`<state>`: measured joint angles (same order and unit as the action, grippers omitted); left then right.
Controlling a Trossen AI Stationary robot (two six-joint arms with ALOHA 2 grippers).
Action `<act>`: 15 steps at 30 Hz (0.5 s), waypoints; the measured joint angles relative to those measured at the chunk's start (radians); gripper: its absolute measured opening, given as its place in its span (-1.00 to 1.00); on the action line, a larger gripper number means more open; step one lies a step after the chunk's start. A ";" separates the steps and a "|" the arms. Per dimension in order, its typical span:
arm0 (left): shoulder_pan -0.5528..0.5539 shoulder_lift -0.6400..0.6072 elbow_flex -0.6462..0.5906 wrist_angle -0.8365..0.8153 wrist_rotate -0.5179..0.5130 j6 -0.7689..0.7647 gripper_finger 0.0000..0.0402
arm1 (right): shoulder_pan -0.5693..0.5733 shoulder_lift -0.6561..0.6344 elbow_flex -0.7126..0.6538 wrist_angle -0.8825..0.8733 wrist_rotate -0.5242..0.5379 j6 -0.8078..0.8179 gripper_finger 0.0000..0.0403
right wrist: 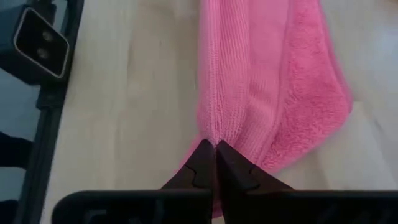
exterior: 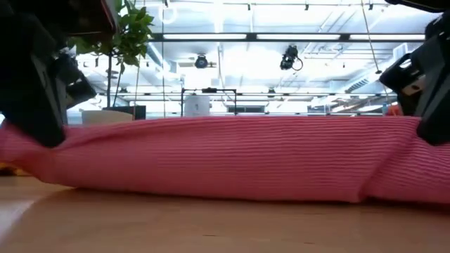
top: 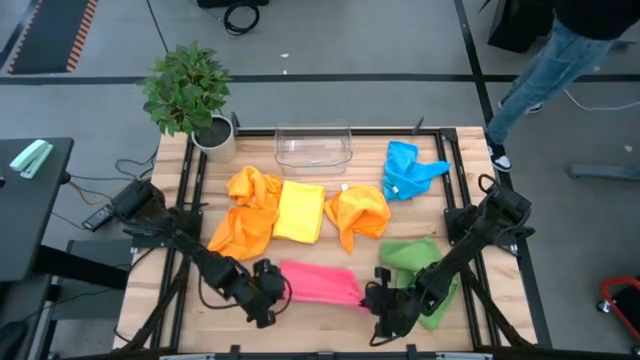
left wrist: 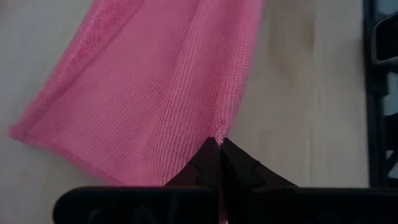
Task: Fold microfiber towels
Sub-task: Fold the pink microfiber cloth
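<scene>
nearest the low camera, the pink towel (exterior: 225, 161) stretches almost edge to edge across the view as a long ribbed roll on the wooden table (exterior: 211, 228). from above, the pink towel (top: 322, 283) lies as a narrow band at about 6 o'clock on the table (top: 300, 325), between the two grippers.

left gripper (top: 268, 293) sits at the band's 9 o'clock end. its wrist view shows the two dark fingers pressed together, pinching the towel's edge (left wrist: 219, 142) at their tips, with the pink towel (left wrist: 149, 87) spreading away from them over the pale wood.

right gripper (top: 378, 300) sits at the band's 3 o'clock end. its jaws are likewise closed tight on a fold of the cloth, tips meeting at the gripper (right wrist: 215, 147), and the pink towel (right wrist: 267, 81) runs away from it in doubled layers.

other towels lie farther up the table. the green towel (top: 415, 258) is crumpled at about 4 o'clock, partly under the right arm. one orange towel (top: 250, 212) is bunched at about 10 o'clock, touching the yellow towel (top: 300, 211), which lies flat near the centre. second orange towel (top: 358, 214) is rumpled just beside the yellow one on its 3 o'clock side. the blue towel (top: 408, 170) is heaped at about 2 o'clock.

clear plastic bin (top: 314, 146) stands at 12 o'clock, and a potted plant (top: 190, 95) stands at the 11 o'clock corner. a person's legs (top: 545, 70) show beyond the table's 1 o'clock corner.
</scene>
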<state>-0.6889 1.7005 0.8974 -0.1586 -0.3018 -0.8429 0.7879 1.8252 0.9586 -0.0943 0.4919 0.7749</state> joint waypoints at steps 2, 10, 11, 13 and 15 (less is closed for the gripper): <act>-0.005 0.002 0.000 0.015 0.015 0.008 -0.82 | -0.001 0.001 0.001 0.001 -0.024 0.004 -0.82; 0.008 -0.002 0.000 -0.005 0.190 -0.024 -0.08 | -0.071 -0.090 0.012 0.008 -0.164 0.073 -0.29; 0.011 -0.002 0.000 -0.009 0.228 -0.026 0.01 | -0.082 -0.112 0.012 0.005 -0.195 0.070 -0.24; 0.019 -0.010 0.000 -0.016 0.307 -0.029 0.18 | -0.095 -0.156 0.012 -0.012 -0.227 0.056 -0.15; 0.021 -0.033 0.000 -0.013 0.362 -0.029 0.30 | -0.107 -0.186 0.010 -0.043 -0.227 0.058 -0.10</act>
<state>-0.6683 1.6678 0.8978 -0.1717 0.0603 -0.8719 0.6806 1.6387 0.9684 -0.1376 0.2645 0.8328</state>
